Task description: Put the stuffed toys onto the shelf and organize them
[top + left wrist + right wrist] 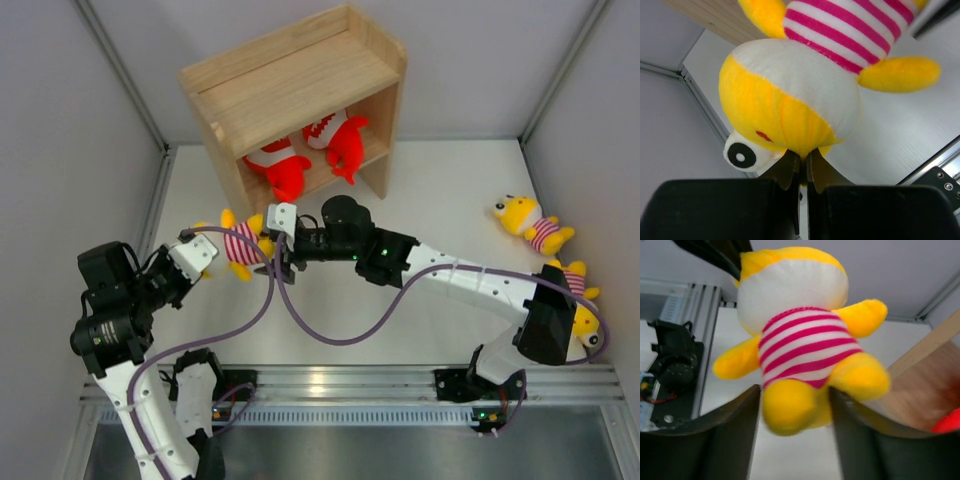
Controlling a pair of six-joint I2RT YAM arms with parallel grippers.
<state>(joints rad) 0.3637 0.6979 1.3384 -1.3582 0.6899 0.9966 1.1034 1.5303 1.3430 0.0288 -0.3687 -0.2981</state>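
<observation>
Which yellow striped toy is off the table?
The yellow toy pinched in the left jaws, before the shelf; the other two lie on the table at right.

— Home, shop, office?
— None of those. Looks like a robotics lab, a closed test cell.
— Judging by what?
— By two jointed black-and-white robot arms, the left arm (115, 325) and the right arm (470, 285), bolted side by side to a ribbed silver aluminium rail (350, 383) along the near edge of a bare white counter (430, 190).
— And around it?
— Boxed in by plain pale-grey panel walls (60, 110), joined with slim metal corner strips (120, 70). Loose purple cable (340, 338) looping over the counter. Small bare circuit board with red wire (652, 392) beside the rail.
</observation>
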